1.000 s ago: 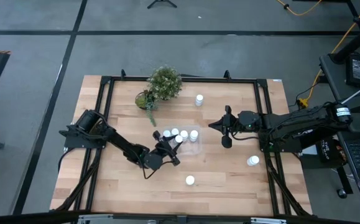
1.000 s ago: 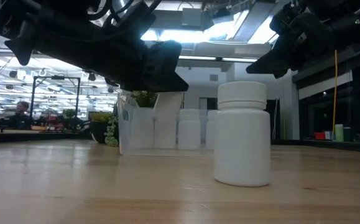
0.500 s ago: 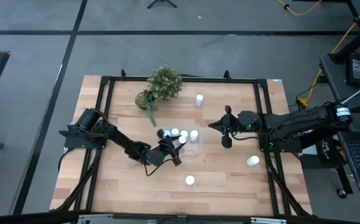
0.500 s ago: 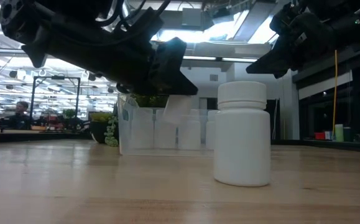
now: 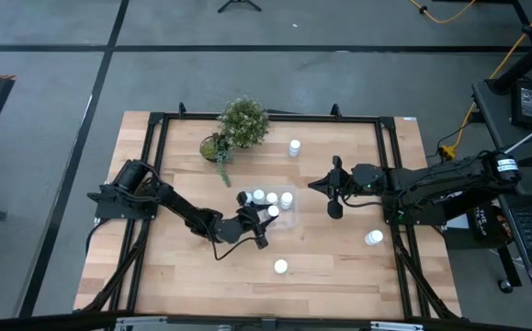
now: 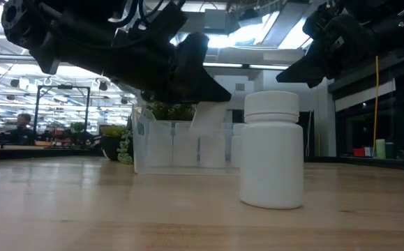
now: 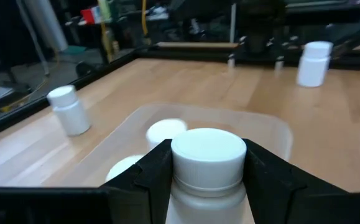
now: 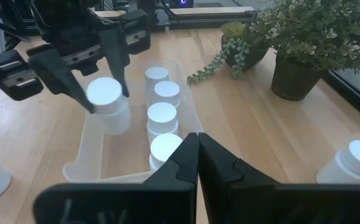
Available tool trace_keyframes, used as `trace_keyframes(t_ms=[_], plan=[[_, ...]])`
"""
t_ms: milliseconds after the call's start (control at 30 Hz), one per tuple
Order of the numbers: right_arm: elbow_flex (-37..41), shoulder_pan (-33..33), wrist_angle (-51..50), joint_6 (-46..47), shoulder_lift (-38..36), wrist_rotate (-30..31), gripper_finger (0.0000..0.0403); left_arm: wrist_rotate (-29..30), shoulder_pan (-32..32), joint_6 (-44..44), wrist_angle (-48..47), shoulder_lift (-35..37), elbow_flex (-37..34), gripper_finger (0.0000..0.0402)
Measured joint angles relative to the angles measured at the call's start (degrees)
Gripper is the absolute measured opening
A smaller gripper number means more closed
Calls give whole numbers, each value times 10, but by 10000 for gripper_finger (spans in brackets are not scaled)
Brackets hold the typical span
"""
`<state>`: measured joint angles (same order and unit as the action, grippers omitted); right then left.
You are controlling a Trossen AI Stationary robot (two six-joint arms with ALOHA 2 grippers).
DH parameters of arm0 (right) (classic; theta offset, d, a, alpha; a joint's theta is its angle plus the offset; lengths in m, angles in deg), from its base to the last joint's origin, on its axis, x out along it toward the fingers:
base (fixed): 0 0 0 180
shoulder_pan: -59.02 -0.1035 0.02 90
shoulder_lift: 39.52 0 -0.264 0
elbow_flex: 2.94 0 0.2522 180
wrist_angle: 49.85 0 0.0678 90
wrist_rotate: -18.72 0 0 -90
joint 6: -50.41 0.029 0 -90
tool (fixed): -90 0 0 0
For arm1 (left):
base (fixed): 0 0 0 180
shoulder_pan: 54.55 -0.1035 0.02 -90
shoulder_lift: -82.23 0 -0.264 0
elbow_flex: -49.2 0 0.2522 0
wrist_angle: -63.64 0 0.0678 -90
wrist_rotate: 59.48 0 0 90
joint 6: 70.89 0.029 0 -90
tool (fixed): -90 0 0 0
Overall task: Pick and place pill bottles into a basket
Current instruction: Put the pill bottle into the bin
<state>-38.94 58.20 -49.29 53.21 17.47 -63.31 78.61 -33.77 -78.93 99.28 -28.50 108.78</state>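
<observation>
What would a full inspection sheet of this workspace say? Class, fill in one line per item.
Surface: wooden table, black frame round it.
Job's things: clear basket holds four bottles; loose bottles stand on the table.
Clutter: potted plant at the far edge.
Grippers: left gripper over the basket, fingers shut on a bottle; right gripper shut, empty, beside the basket.
Cables: yellow cable on the floor.
Surroundings: grey floor; a person in the room behind.

A light wooden table (image 5: 155, 267) fills the frame's centre. On it stand a clear basket (image 5: 287, 204) mid-table, a potted plant (image 5: 243, 123) at upper centre, and loose pill bottles: upper centre (image 5: 294, 147), lower centre (image 5: 281, 267), right (image 5: 374, 237).
</observation>
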Motion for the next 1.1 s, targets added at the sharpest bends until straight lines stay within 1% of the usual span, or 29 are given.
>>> trace_keyframes(t_ms=[200, 367, 467, 633, 733, 867, 967, 1100], plan=[[0, 0, 0, 0, 0, 0, 12, -33, -4, 33, 68, -32, 0, 154], [0, 0, 0, 0, 0, 0, 12, -37, -11, 69, 124, -51, 0, 154], [0, 0, 0, 0, 0, 0, 12, -55, -17, 78, 126, -51, 0, 154], [0, 0, 0, 0, 0, 0, 12, -117, -40, 59, 126, -52, 0, 154], [0, 0, 0, 0, 0, 0, 12, -134, -50, 60, 125, -52, 1, 154], [0, 0, 0, 0, 0, 0, 12, -164, -56, 72, 114, -56, 19, 154], [0, 0, 0, 0, 0, 0, 12, -170, -57, 78, 84, -61, 33, 154], [0, 0, 0, 0, 0, 0, 12, -180, -59, 78, 81, -78, 47, 154]])
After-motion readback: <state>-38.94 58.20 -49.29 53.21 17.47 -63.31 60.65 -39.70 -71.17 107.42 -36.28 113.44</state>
